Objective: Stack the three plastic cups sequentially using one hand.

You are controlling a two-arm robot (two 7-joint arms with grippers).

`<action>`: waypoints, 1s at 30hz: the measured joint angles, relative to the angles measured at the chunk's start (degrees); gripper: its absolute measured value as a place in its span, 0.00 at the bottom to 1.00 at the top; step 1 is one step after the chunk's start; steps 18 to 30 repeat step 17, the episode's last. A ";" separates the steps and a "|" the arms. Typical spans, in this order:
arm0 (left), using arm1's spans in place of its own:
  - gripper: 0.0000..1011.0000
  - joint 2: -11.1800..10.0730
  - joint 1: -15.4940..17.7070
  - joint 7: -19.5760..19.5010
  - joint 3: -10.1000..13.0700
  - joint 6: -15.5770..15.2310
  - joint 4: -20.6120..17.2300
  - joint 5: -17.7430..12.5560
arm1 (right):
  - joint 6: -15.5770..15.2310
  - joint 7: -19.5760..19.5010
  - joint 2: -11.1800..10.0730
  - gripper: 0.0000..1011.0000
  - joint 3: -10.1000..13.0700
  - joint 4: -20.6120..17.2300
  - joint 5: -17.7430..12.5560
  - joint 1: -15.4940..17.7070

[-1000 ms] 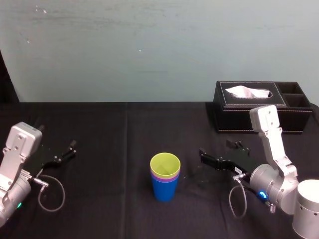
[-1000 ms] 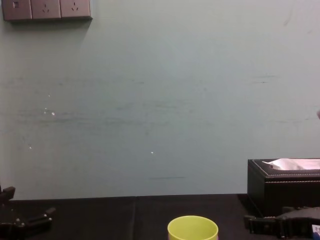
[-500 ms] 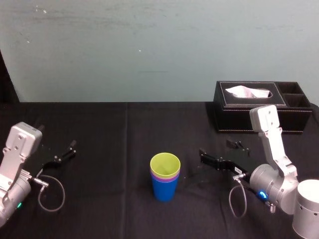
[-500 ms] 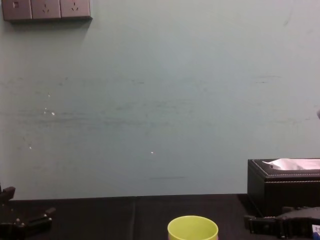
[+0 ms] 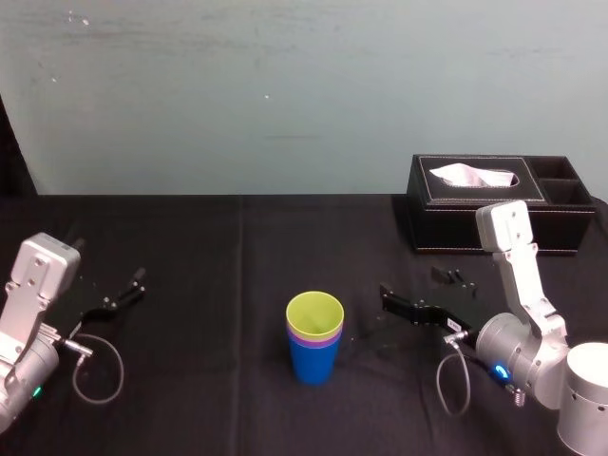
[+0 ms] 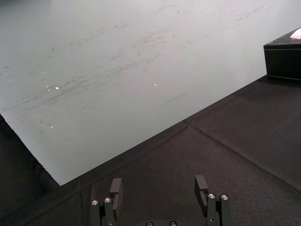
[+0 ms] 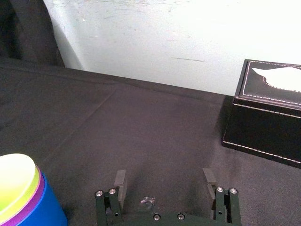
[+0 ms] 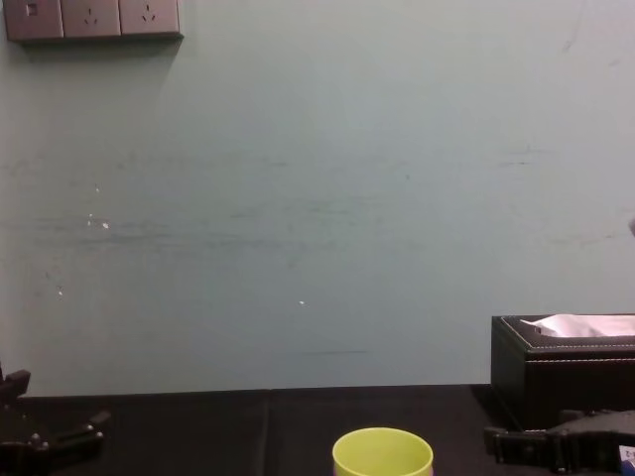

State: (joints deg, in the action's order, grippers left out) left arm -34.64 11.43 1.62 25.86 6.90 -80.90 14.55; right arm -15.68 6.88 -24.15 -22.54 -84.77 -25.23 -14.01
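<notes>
From my seat the stacking looks finished. The three cups sit nested in one tower near the middle of the counter (image 5: 190, 247). The blue cup (image 5: 314, 361) is at the bottom with its base on the black cloth. The purple cup (image 5: 314, 335) shows as a thin band just above the blue rim. The yellow-green cup (image 5: 314, 312) is innermost, its open mouth facing up. The tower stands upright, and I see no lean in it from the head camera or the right wrist camera.

My right claw (image 7: 164, 181) hangs low over the counter just to the right of the tower and apart from it, jaws spread wide with nothing between them. It points past the cups toward the back wall, with the tissue box (image 5: 494, 204) farther off on its right side. My left claw (image 6: 159, 186) is parked well away near the left edge of the counter, also spread wide and empty.

As I judge it, nothing of the stacking itself is left, since each cup looks seated in the one below. The only job I can think of now is to draw the right arm home without brushing the tower. It looks light and would probably tip at a nudge.
</notes>
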 joint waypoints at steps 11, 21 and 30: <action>0.99 0.00 0.00 0.00 0.00 0.00 0.00 0.00 | 0.00 0.00 0.00 0.99 0.00 0.00 0.00 0.00; 0.99 0.00 0.00 0.00 0.00 0.00 0.00 0.00 | 0.00 0.00 0.00 0.99 0.00 0.00 0.00 0.00; 0.99 0.00 0.00 0.00 0.00 0.00 0.00 0.00 | 0.00 0.00 0.00 0.99 0.00 0.00 0.00 0.00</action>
